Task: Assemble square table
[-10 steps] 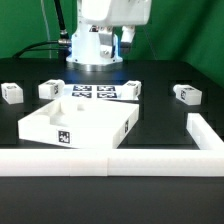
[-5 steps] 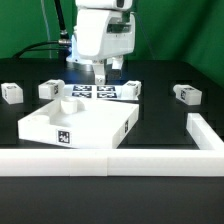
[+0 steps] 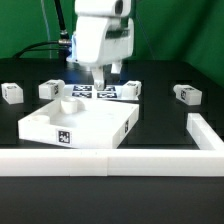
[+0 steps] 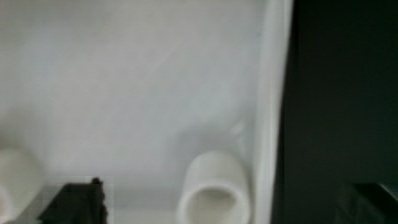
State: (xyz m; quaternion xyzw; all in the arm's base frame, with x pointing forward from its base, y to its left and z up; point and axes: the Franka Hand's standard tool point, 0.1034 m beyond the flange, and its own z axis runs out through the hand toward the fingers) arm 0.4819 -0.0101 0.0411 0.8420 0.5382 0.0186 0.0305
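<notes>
On the black surface (image 3: 160,118), the large white plastic square slab with raised rim (image 3: 95,122) lies at the front, unmoved over the last second. The white robot arm (image 3: 100,35) has dropped to hover just over the slab's far edge, probably lining up a grasp. Wrist points straight down. Small white block legs (image 3: 186,94) lie loose well apart. Dark fingers (image 4: 80,203) spread wide, holding nothing.

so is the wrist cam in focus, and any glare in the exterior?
Wrist view: soft all over, the table slab a blurred white field without texture. Exterior view: sharper but coarse; the arm housing nearly blown out, only soft shading on the slab.
</notes>
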